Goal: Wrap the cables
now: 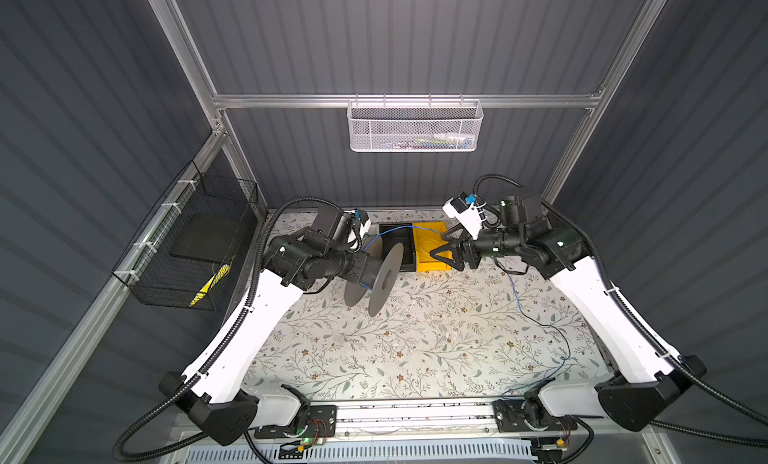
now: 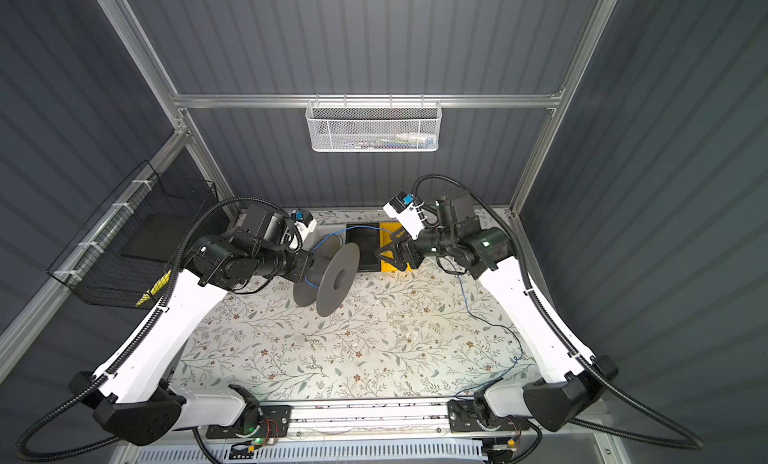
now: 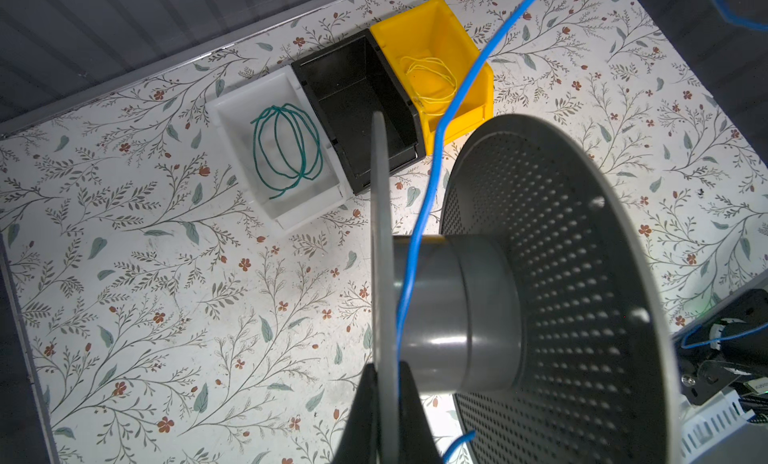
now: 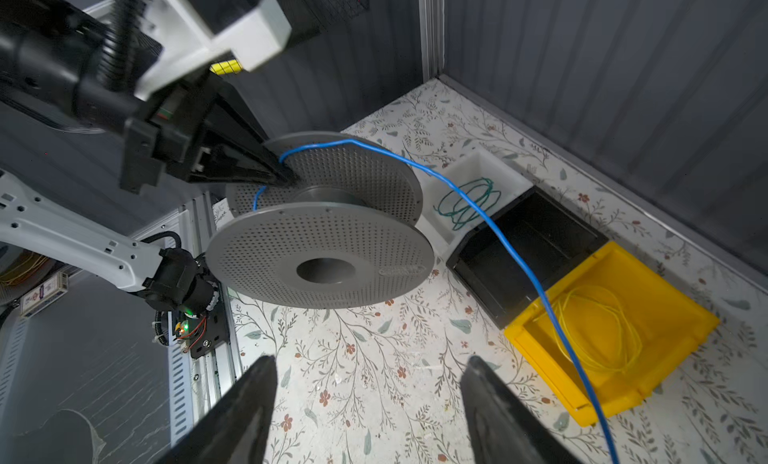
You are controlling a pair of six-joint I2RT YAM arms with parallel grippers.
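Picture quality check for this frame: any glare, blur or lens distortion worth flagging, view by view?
In both top views the wide lens splays the frame posts outward and the walls look dim; in the left wrist view a highlight glares on the spool hub, while the blue cable is sharp; in the right wrist view the right hand is softly blurred.

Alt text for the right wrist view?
The left gripper clamps a grey perforated spool by its flange; a blue wire runs from it past the white bin, black bin and yellow bin. The right gripper stands open.
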